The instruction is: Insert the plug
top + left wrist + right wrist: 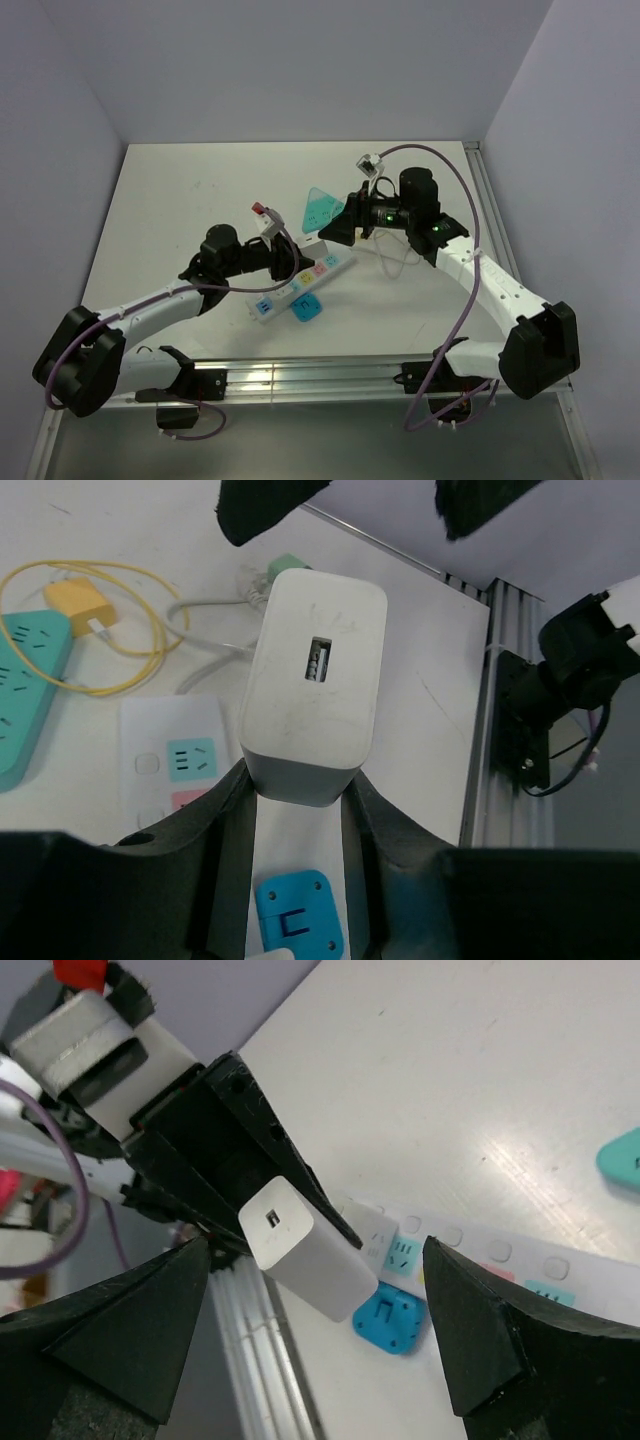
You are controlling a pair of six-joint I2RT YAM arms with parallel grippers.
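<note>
found left gripper clamped on the plug, a white block pinched low on both flanks by the black fingers. saw most of its body sticking out past the fingertips, with a small slot on the face turned toward the wrist camera. could not see its prongs in any view.

made out white power strip past the left fingertips and off to their left, its near end covered by the held plug. could tell plug hung above the strip. in the top view, could hardly pick the plug out among the arm parts.

noted right gripper with fingers spread wide, gripping nothing. saw the plug between them with a gap on each side. from the left wrist, caught only two black tips of it, cut off by the upper edge.

logged blue block on the table between the left fingers, its lower part cropped. spotted teal strip far to the left of the left gripper, cut by the frame edge, and yellow charger head beside it. glimpsed green connector just past the plug's far end, mostly hidden behind it.
</note>
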